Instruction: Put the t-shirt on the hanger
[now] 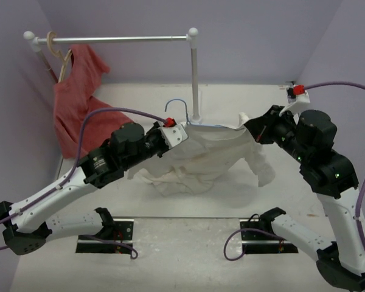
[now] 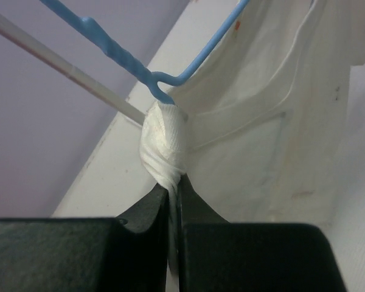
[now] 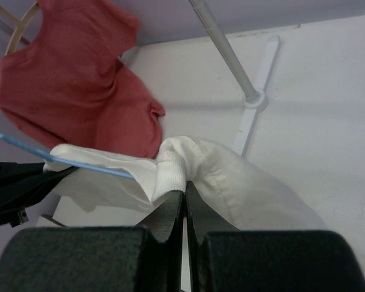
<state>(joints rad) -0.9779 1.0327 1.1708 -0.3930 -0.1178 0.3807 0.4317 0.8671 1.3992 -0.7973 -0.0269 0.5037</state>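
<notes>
The white t-shirt point(image 1: 213, 155) hangs stretched between my two grippers above the table, its lower part bunched on the surface. My left gripper point(image 1: 181, 131) is shut on a twisted wad of its fabric point(image 2: 163, 143), right beside the bend of the light-blue wire hanger point(image 2: 128, 58). The hanger's hook point(image 1: 175, 104) sticks up above the shirt, and its wire runs inside the cloth point(image 3: 79, 163). My right gripper point(image 1: 250, 129) is shut on the ribbed collar edge point(image 3: 173, 170) of the t-shirt point(image 3: 249, 182).
A white clothes rack has its rail point(image 1: 118, 39) at the back and its upright pole point(image 1: 195, 79) just behind the shirt, with the foot point(image 3: 255, 100) on the table. A red shirt point(image 1: 79, 91) on a tan wooden hanger point(image 1: 64, 58) hangs at the left.
</notes>
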